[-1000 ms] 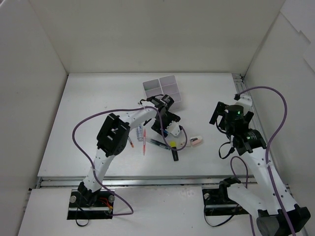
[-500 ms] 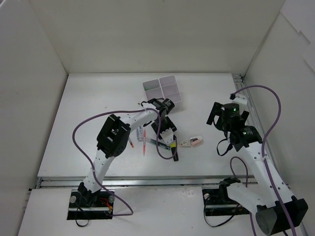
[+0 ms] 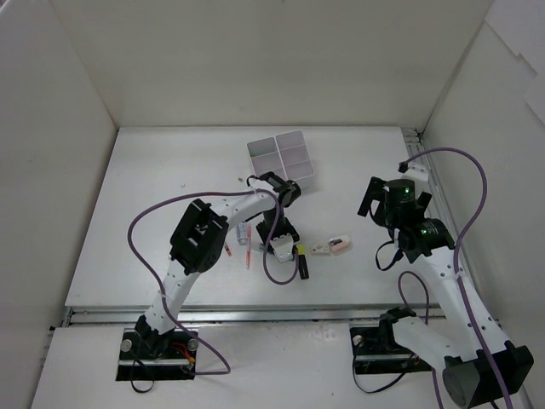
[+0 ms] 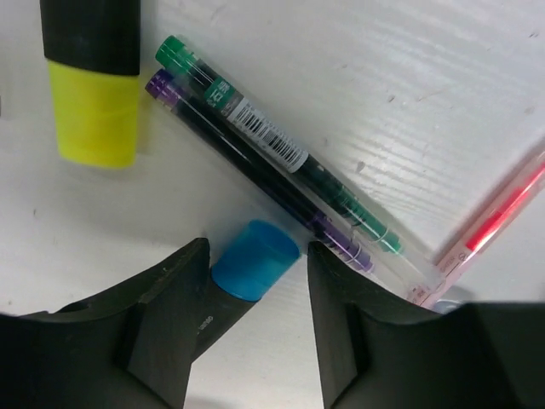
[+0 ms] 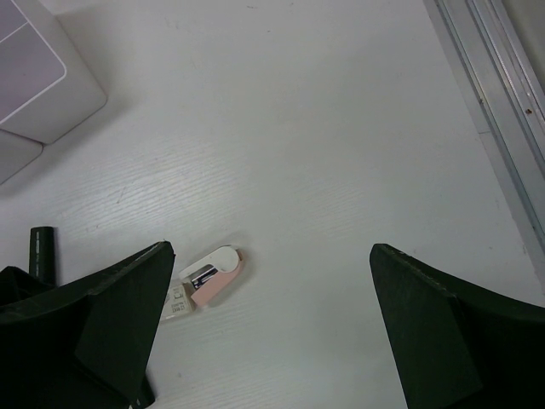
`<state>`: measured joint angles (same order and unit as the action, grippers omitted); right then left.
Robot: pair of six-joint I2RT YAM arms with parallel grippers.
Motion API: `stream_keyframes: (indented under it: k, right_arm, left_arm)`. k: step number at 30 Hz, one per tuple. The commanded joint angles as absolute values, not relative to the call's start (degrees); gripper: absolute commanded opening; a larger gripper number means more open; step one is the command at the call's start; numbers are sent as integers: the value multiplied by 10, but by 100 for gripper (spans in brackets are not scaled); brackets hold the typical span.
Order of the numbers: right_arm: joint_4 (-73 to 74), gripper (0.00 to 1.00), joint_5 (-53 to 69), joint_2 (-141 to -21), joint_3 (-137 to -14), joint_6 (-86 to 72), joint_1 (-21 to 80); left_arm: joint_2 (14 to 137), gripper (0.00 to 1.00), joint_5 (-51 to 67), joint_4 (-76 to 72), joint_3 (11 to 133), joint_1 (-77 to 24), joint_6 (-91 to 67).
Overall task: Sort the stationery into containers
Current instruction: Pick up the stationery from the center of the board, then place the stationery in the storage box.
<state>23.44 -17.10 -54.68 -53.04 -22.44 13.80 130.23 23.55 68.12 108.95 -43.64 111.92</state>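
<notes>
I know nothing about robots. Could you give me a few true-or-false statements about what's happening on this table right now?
1. A blue cap sits between the left gripper's fingers. True.
2. The right gripper holds the pink eraser. False: it is open, and the eraser lies on the table.
3. The green pen and purple pen lie side by side. True.
4. The yellow-capped highlighter is inside the organiser. False: it lies on the table, outside the organiser.

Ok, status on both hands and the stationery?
Left hand open, straddling blue-capped item on table. Right hand open, empty, well above table. Two pens lie close beside the cap.
</notes>
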Motion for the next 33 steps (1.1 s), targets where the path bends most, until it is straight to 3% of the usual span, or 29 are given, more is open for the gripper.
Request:
stream_keyframes:
  k: [1,3,4,15,22,27,33]
  right_arm:
    - [210,98,-178,-540,-546,-221,134]
    - [210,98,-177,-539,-544,-221,133]
    - [210,98,-176,-537,-546,-222,133]
    - [210,98,-181,-517,-539,-224,132]
    - [208,97,-179,-507,-534,-222,133]
    - [202,97,-164,-490,-519,-223,134]
    - [197,98,-163,-468,-505,-224,132]
  left_arm:
    - [1310,44,298,729,1089,-442,1180]
    - [1310,37,317,705,1094,-442,1148]
    - [1309,27,323,688,1097,-442,1119]
    - [1298,3,359,492,1113,-442,936]
    - [1267,0,482,450,1202,-401,788]
    - [1195,0,617,339,1179,-340,640]
    - [1138,3,597,-95,1087,-268,206]
